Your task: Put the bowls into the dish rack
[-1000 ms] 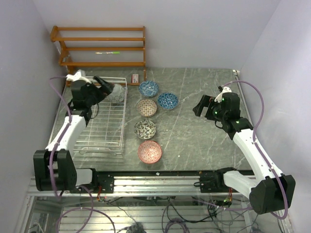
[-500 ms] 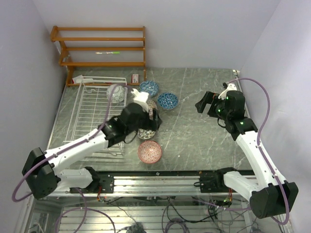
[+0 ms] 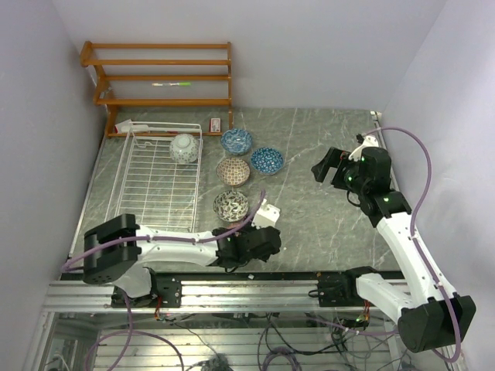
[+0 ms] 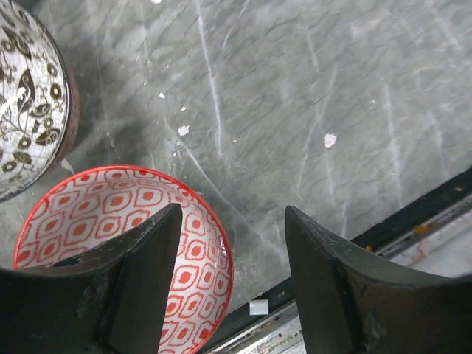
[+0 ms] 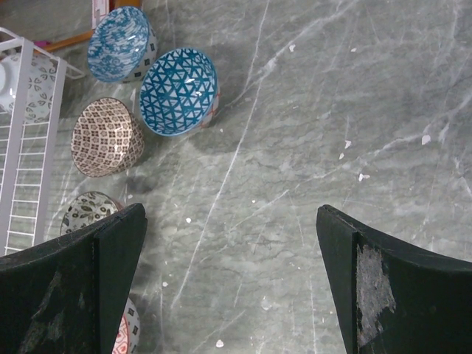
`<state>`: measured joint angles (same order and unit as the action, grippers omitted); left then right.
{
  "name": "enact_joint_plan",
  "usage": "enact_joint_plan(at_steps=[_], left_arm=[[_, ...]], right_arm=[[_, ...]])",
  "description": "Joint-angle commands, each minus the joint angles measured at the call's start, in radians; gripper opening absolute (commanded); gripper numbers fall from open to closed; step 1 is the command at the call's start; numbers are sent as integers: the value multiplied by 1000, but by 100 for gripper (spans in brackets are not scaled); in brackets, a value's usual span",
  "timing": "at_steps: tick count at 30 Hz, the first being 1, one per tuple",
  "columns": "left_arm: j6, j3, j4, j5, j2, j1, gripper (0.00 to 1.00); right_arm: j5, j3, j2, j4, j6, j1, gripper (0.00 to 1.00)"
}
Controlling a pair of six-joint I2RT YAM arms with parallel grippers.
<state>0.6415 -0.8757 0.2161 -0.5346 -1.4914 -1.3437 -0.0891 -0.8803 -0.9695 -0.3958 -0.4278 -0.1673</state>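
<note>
**Red bowl [image 4: 110, 236] under my open left gripper [image 4: 232, 212]; one bowl in the dish rack [image 3: 155, 193]**

The red bowl sits upright at the near edge of the table [image 3: 325, 232]. In the left wrist view its rim runs between my spread fingers, one fingertip over its patterned inside and the other over bare stone. I can't tell whether either finger touches it.

The dark grey bowl [image 3: 230, 205] stands just beyond it. Farther back are the brownish bowl [image 3: 233, 171], the blue triangle-patterned bowl [image 3: 267, 160] and the other blue bowl [image 3: 236, 141], all on the table beside the rack. A pale-sided bowl [image 3: 184, 148] rests in the rack's far right corner.

My right gripper [image 5: 230, 214] hangs above bare table with its jaws wide apart, holding nothing.
</note>
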Motion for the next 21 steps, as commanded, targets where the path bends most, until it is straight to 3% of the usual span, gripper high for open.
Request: enact_joint_plan(at_steps=[1, 6, 8, 11, 15, 21], left_arm=[[74, 11, -12, -158, -51, -20, 62], [102, 19, 4, -175, -94, -34, 51], [116, 23, 13, -179, -100, -44, 43], [137, 18, 39, -192, -115, -57, 41], [165, -6, 92, -230, -126, -85, 24], [174, -9, 93, -226, -156, -92, 22]], right_arm=[[5, 28, 16, -5, -2, 6, 100], [11, 30, 17, -9, 3, 6, 100], [12, 33, 17, -6, 3, 6, 100], [6, 39, 14, 3, -2, 6, 100], [3, 39, 9, 5, -2, 6, 100], [8, 35, 20, 0, 2, 7, 100]])
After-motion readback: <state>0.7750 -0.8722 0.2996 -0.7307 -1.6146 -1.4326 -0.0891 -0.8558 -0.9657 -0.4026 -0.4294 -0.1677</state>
